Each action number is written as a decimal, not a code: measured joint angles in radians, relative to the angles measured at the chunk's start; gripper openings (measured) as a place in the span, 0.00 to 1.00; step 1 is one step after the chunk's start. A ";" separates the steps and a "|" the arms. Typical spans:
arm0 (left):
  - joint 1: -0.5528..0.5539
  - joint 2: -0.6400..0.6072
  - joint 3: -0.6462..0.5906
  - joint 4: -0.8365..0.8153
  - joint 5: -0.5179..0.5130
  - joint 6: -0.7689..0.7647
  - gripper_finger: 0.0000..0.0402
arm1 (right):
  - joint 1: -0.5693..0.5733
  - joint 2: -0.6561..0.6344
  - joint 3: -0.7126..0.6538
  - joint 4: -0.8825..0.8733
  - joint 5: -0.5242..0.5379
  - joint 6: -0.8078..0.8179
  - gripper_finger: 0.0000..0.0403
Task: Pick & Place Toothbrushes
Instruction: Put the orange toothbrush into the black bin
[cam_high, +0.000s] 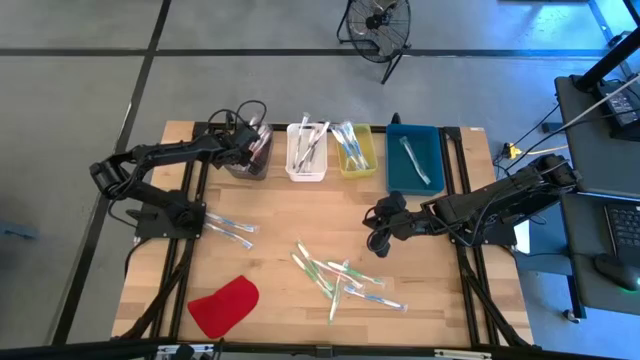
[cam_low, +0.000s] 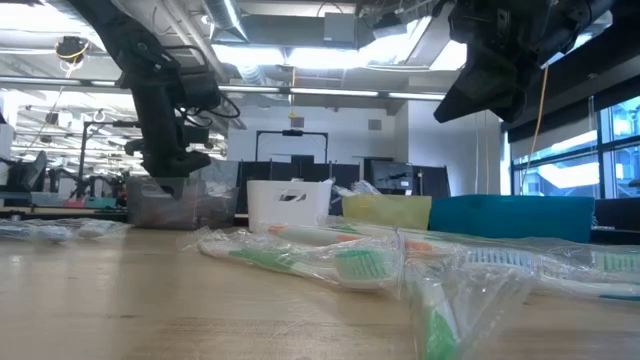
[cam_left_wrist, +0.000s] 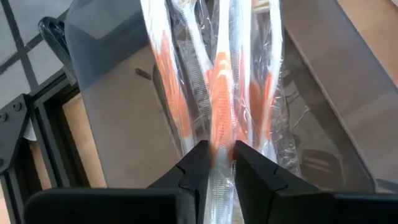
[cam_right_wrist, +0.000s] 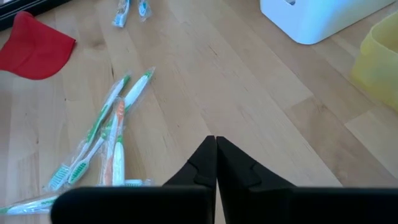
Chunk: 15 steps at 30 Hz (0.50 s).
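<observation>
Dropping an orange toothbrush (cam_left_wrist: 221, 106) into the clear bin (cam_high: 250, 152) at 11 o'clock: I'd spread the left gripper (cam_left_wrist: 219, 163) fully, then lift straight out. Its fingers pinch the wrapped brush, which runs straight ahead into the bin. Right gripper (cam_right_wrist: 216, 155), pressed together and empty, hangs mid-table; loose toothbrushes (cam_high: 340, 277) lie near it, toward 7 o'clock.

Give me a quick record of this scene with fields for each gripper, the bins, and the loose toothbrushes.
left gripper: over the clear dark bin, fingers around an orange wrapped toothbrush
right gripper: shut, empty, above bare table
bins: dark, white, yellow, blue, in a row at the far edge
loose toothbrushes: pile mid-table, pair near the left arm
red cloth: near front edge
</observation>
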 joint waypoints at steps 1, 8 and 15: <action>0.000 0.000 0.000 0.000 0.000 -0.003 0.16 | 0.000 0.000 0.000 0.000 -0.003 0.000 0.02; 0.000 0.000 0.000 0.000 -0.005 -0.012 0.24 | 0.000 0.000 0.000 0.000 -0.063 0.000 0.08; 0.000 0.000 0.003 -0.004 0.033 -0.011 0.38 | 0.000 0.000 0.000 0.000 -0.152 -0.001 0.15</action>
